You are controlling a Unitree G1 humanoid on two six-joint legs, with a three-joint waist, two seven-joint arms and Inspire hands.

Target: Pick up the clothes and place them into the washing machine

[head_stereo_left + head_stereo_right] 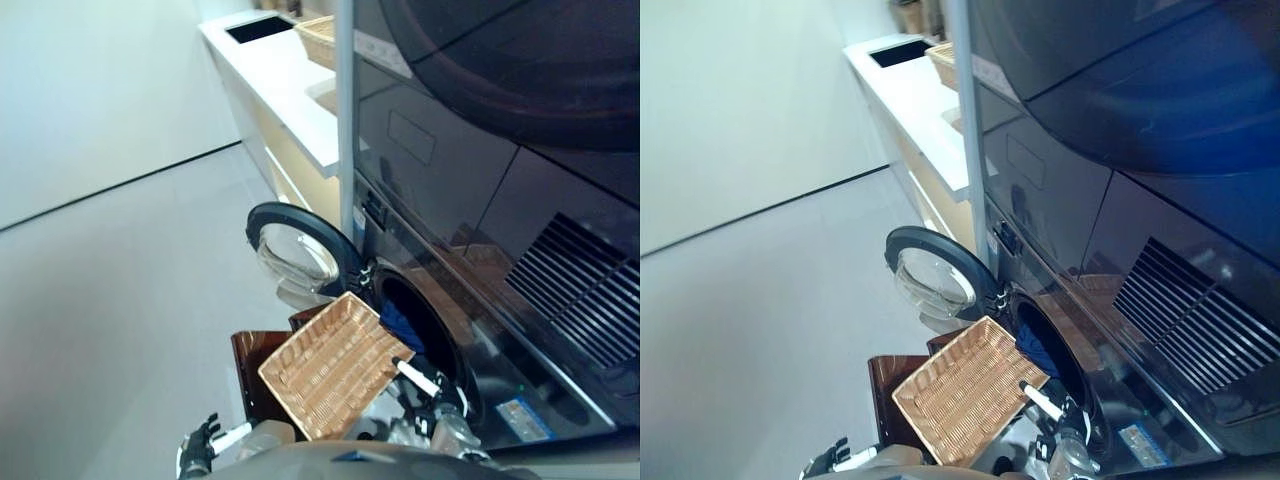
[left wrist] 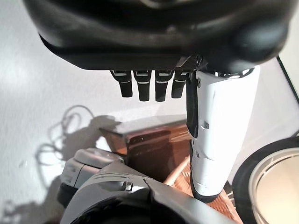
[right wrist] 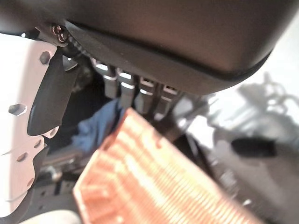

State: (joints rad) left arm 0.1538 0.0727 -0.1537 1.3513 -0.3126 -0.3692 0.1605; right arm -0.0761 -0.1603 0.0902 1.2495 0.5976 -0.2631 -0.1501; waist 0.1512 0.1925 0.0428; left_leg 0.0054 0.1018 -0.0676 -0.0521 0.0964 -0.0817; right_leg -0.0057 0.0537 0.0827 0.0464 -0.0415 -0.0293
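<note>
Two wicker baskets (image 1: 335,365), one blue garment (image 1: 400,325) in washing machine (image 1: 480,330), both hands' fingers straight, empty.

Only a patch of blue cloth (image 1: 400,325) shows in the washing machine's (image 1: 480,300) drum mouth; the rest lies hidden in the dark. The wicker basket (image 1: 335,365) covers most of the brown stand (image 1: 250,365) beneath. The left hand (image 1: 198,447) is cut by the bottom edge, and the right hand (image 1: 425,385) seems to be partly in front of the basket rim
</note>
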